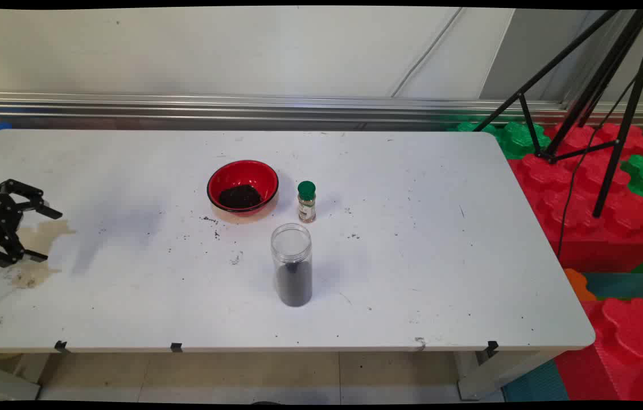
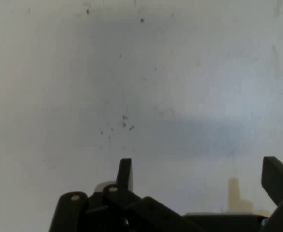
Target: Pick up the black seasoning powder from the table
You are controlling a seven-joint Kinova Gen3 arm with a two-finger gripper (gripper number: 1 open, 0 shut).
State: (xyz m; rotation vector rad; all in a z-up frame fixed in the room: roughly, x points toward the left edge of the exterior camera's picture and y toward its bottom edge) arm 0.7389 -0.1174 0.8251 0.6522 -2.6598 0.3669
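**Gripper parked way off to the side, nothing in it**

Using the red bowl (image 1: 242, 187) as the reference point. It sits around the middle of the white table (image 1: 441, 256), toward the wall side, with a dark heap of something granular in the bottom. Just to its right is a little spice jar (image 1: 306, 201) with a green cap, standing upright, close to the bowl but not touching. In front of the bowl and a touch to the right, on the camera side, stands a tall clear jar (image 1: 292, 264), no lid that I can see, its lower part filled with dark stuff that looks the same as what's in the bowl. My guess is the three are bunched up so everything is within easy reach of each other. Dark crumbs (image 1: 211, 221) are scattered on the table near the bowl's front-left.

The gripper (image 1: 40, 234) is far to the left of the bowl, near the table's left edge, well apart from all three containers. It points mostly down, fingers spread wide with nothing between them. There's a brownish shadow (image 1: 42, 233) on the table under it. The hand view shows mostly bare tabletop ahead with a few specks.
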